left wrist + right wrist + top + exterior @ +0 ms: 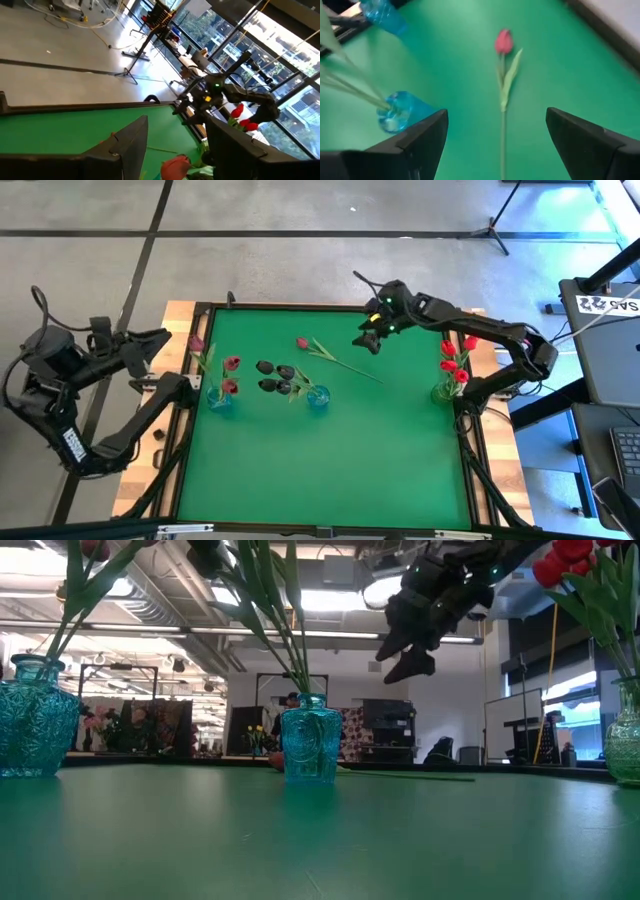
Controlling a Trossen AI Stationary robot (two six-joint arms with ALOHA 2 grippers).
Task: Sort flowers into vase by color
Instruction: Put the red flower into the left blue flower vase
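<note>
Tulip (327, 354) lay flat on green worktop (340, 460) betw. middle vase (317, 398) & right pincer (368, 340), which hovered above, released. Probably light, floppy stem; grip mid-stem, gently. Left pincer (170, 145) parked off-worktop, also released.

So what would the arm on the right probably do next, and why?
Probably lower straight down over the loose pinkish-red tulip lying flat on the green table. The right gripper hangs above it with fingers spread wide, the stem running between them in the wrist view, and holds nothing. This tulip is the only flower not in a vase. The left gripper waits at the table's left edge.
</note>
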